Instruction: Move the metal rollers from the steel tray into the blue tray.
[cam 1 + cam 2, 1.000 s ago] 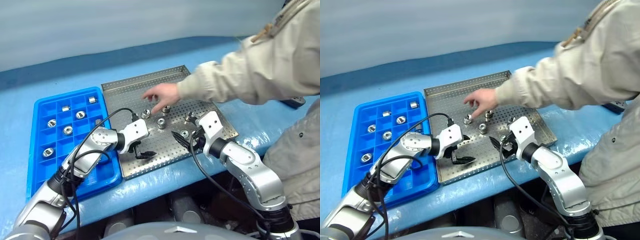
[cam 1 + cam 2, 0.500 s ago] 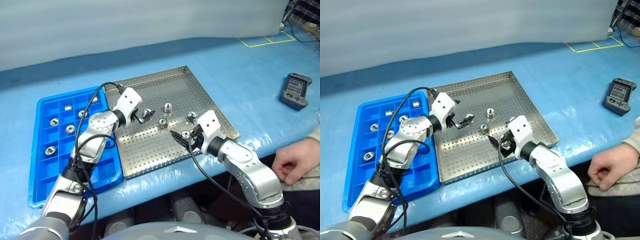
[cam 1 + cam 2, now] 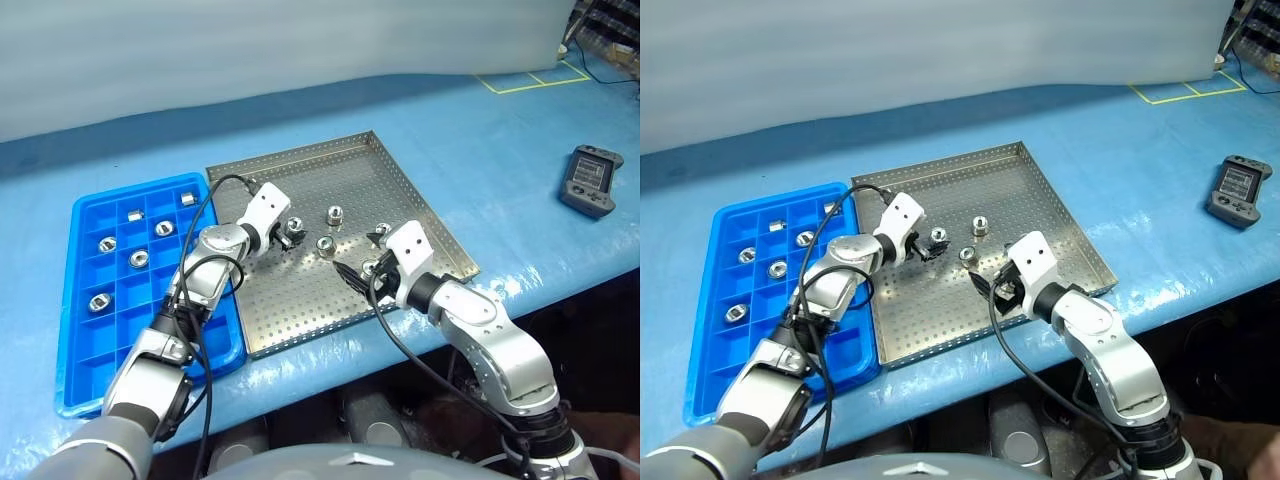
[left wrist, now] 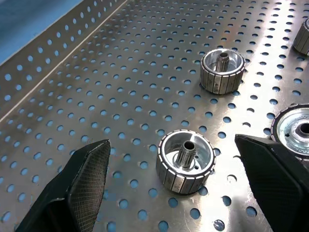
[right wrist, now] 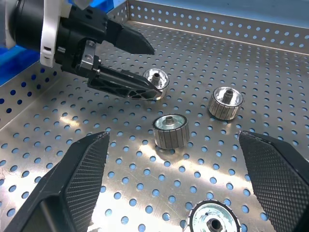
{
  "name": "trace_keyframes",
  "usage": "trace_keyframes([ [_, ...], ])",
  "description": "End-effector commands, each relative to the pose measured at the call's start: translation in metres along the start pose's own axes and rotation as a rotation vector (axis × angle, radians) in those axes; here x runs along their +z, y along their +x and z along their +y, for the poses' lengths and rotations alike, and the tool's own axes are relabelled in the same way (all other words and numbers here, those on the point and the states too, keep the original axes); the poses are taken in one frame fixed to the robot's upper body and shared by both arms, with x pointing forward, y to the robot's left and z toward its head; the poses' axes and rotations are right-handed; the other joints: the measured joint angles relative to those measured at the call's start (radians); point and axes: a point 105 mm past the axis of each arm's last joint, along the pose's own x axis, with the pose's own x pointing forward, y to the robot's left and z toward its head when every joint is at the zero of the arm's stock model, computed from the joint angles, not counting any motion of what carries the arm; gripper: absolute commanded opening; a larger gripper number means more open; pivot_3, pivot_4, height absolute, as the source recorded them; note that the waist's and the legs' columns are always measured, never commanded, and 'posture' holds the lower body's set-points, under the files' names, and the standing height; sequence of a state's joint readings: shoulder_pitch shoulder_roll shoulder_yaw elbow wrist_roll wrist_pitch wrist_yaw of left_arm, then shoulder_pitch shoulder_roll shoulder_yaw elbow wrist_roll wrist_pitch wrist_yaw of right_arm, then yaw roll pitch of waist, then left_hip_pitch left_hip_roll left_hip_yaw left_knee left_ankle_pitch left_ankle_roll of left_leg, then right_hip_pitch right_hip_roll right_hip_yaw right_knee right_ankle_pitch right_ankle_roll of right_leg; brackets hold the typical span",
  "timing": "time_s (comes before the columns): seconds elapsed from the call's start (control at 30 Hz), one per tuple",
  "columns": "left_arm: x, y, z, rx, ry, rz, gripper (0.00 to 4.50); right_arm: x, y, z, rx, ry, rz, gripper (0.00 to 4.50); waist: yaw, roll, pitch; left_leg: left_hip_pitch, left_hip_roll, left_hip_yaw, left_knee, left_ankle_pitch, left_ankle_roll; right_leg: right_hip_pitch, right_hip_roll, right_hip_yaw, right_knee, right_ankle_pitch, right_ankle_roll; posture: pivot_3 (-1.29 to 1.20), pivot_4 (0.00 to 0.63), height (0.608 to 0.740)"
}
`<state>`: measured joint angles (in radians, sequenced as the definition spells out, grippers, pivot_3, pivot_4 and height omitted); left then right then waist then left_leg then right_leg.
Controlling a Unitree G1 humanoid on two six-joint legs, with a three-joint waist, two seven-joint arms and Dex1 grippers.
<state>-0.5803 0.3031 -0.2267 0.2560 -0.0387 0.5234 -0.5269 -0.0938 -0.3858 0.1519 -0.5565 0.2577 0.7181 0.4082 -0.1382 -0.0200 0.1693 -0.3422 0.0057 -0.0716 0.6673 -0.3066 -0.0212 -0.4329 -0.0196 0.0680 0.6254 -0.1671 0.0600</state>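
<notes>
Left gripper (image 3: 931, 246) reaches over the steel tray (image 3: 1030, 190), fingers spread wide and empty, straddling a metal roller (image 4: 186, 161) that stands upright between the tips, bore pointing straight up, just ahead of the claw. That roller is far closer to the left arm than the right. Right gripper (image 3: 989, 287) hangs spread and empty too, near another roller (image 5: 170, 130) also on end. 5 rollers stand on the steel tray; the blue tray (image 3: 700, 345) beside it holds several already

Blue tray (image 3: 85, 330) lies left of steel tray (image 3: 375, 175), touching.
</notes>
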Motion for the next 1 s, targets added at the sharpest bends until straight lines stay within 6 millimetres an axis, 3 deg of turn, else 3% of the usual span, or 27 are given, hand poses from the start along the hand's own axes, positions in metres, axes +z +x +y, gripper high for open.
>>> trace_keyframes([
  [0.03,0.011,0.002,0.003,0.009,0.023,-0.017,4.47,0.011,0.000,0.005,0.004,-0.018,-0.054,4.50,-0.002,0.000,0.000,0.000,0.000,0.000,0.000,0.000,0.000,0.000,0.000,0.000,0.000,0.000,0.000,-0.19,0.150,0.740],
  [0.17,0.007,0.004,0.003,0.015,0.015,-0.005,4.47,0.012,0.002,0.008,0.006,-0.013,-0.060,4.50,-0.007,0.000,0.000,0.000,0.000,0.000,0.000,0.000,0.000,0.000,0.000,0.000,0.000,0.000,0.000,-0.19,0.150,0.740],
  [0.23,0.006,0.004,0.005,0.030,0.016,-0.002,4.11,0.012,0.003,0.009,0.007,-0.011,-0.062,4.50,-0.008,0.000,0.000,0.000,0.000,0.000,0.000,0.000,0.000,0.000,0.000,0.000,0.000,0.000,0.000,-0.19,0.150,0.740],
  [0.5,0.001,0.002,0.005,0.031,0.022,0.007,1.68,0.014,0.005,0.008,0.001,-0.008,-0.073,4.50,-0.010,0.000,0.000,0.000,0.000,0.000,0.000,0.000,0.000,0.000,0.000,0.000,0.000,0.000,0.000,-0.18,0.150,0.740],
  [0.73,0.011,-0.015,0.017,0.135,-0.030,-0.086,1.66,0.015,0.008,0.011,0.015,-0.007,-0.076,4.50,-0.010,0.000,0.000,0.000,0.000,0.000,0.000,0.000,0.000,0.000,0.000,0.000,0.000,0.000,0.000,-0.15,0.150,0.740],
  [0.97,0.043,-0.065,0.038,0.359,-0.115,-0.301,1.66,0.018,0.011,0.017,0.058,-0.011,-0.082,4.50,0.008,0.000,0.000,-0.001,0.000,0.000,0.000,0.000,0.000,-0.003,-0.001,0.000,0.000,0.001,0.000,-0.10,0.150,0.740],
  [1.0,0.047,-0.081,0.043,0.414,-0.124,-0.334,1.66,0.019,0.013,0.019,0.075,-0.014,-0.085,4.50,0.013,0.000,0.000,-0.001,0.000,-0.001,0.000,0.000,0.000,-0.002,-0.001,0.000,0.000,0.001,-0.001,-0.09,0.150,0.740],
])
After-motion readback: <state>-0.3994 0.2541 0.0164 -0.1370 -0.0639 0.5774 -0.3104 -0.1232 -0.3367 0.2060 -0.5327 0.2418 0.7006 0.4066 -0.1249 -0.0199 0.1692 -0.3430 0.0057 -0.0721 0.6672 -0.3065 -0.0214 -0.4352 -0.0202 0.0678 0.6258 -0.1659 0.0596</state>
